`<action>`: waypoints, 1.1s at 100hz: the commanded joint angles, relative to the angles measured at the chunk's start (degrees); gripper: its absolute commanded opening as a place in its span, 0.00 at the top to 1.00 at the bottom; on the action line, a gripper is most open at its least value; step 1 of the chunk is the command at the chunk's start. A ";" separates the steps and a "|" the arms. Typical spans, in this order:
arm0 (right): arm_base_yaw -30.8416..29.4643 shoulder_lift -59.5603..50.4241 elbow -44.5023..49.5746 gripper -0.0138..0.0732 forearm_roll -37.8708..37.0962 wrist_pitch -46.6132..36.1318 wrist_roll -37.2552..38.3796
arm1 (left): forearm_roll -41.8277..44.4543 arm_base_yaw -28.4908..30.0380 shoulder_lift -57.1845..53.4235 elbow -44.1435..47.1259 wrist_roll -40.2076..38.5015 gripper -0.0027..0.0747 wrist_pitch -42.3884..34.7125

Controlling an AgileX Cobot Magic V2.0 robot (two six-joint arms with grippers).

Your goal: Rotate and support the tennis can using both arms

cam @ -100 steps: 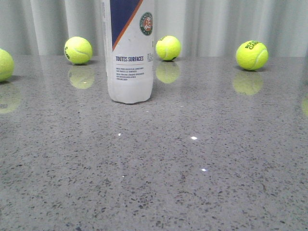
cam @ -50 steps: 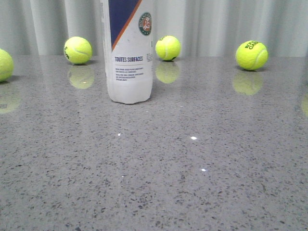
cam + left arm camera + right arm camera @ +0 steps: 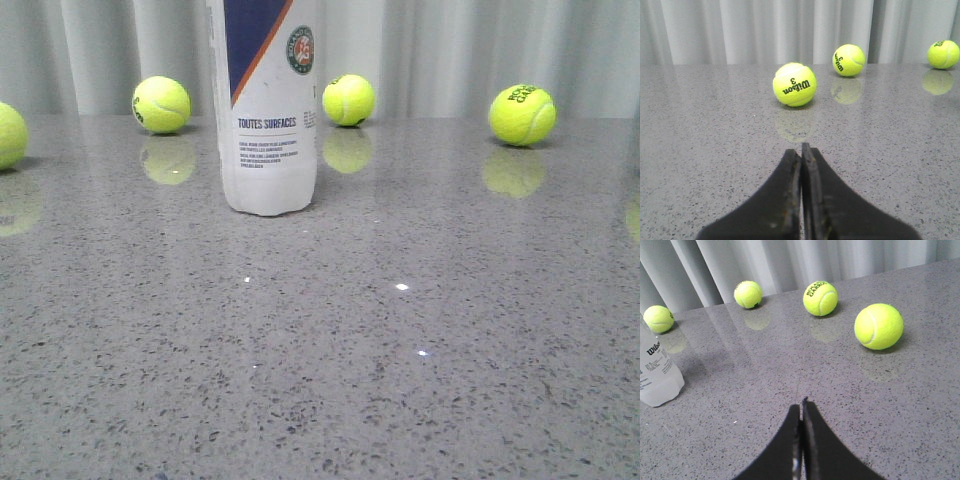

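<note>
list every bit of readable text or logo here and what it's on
"TOUTES SURFACES": tennis can, front panel.
Small print below it: too small to read.
Round green-red emblem: lettering too small to read.
"Wilson 3": nearest tennis ball, left wrist view.
"3": ball behind it.
"ROLAND GARROS": ball, right wrist view.

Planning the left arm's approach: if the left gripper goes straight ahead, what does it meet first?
Probably the Wilson 3 ball, lying almost dead ahead of the shut left gripper; bare table lies between. Depth is uncertain.

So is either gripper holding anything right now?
Nothing. The left gripper and right gripper are both shut on nothing, and the tennis can stands untouched.
</note>
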 commanded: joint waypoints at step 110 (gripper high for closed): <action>-4.88 0.54 3.44 0.92 0.04 -9.75 -0.93 | -0.47 0.17 -2.20 2.66 -0.51 0.99 -4.17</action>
